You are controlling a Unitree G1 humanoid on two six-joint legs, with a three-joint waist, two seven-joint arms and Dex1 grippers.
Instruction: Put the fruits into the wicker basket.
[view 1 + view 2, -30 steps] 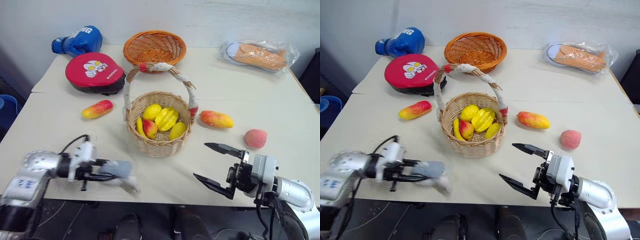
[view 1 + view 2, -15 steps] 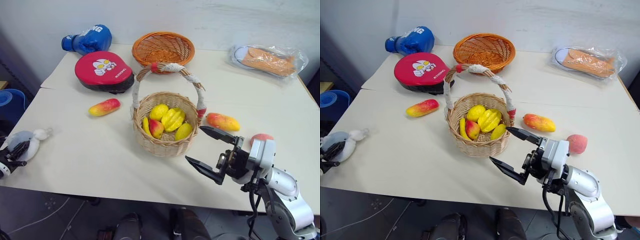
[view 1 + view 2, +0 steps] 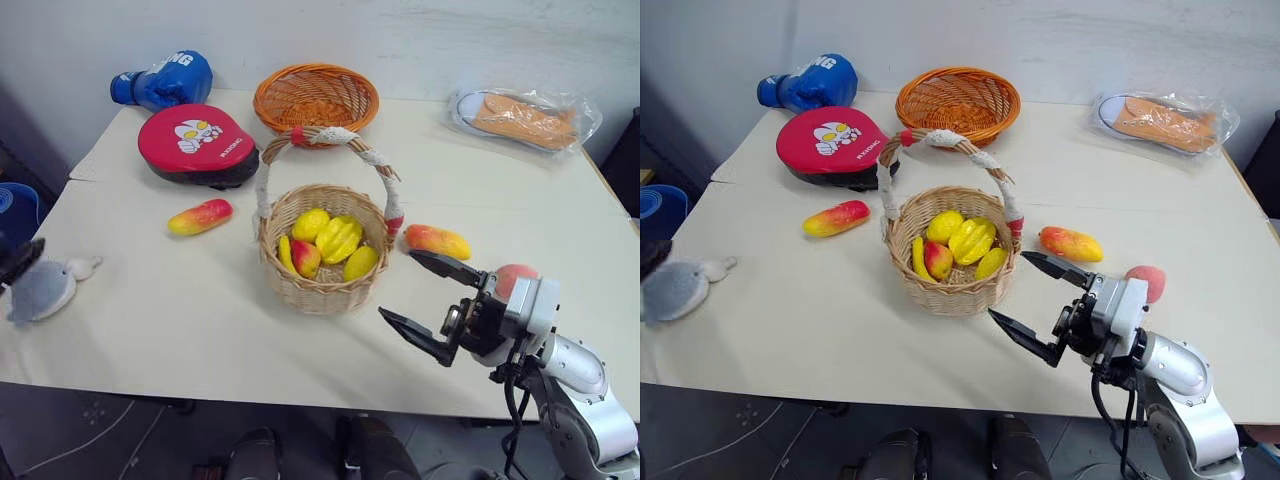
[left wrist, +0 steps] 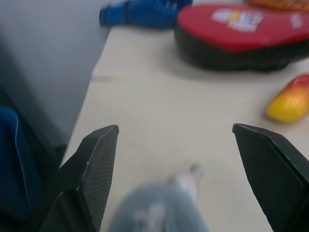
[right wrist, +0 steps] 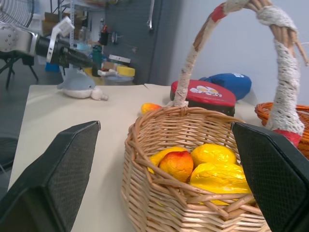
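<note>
Right gripper (image 3: 432, 303) spread beside wicker basket (image 3: 322, 262), left gripper (image 4: 193, 164) spread, left mango (image 3: 200, 216) lying crosswise.

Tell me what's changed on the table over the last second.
The left gripper carried the grey plush toy to the table's left edge and released it, jaws now open. The open right gripper moved forward; the two red-yellow mangoes, pink peach and handled wicker basket stayed put.
</note>
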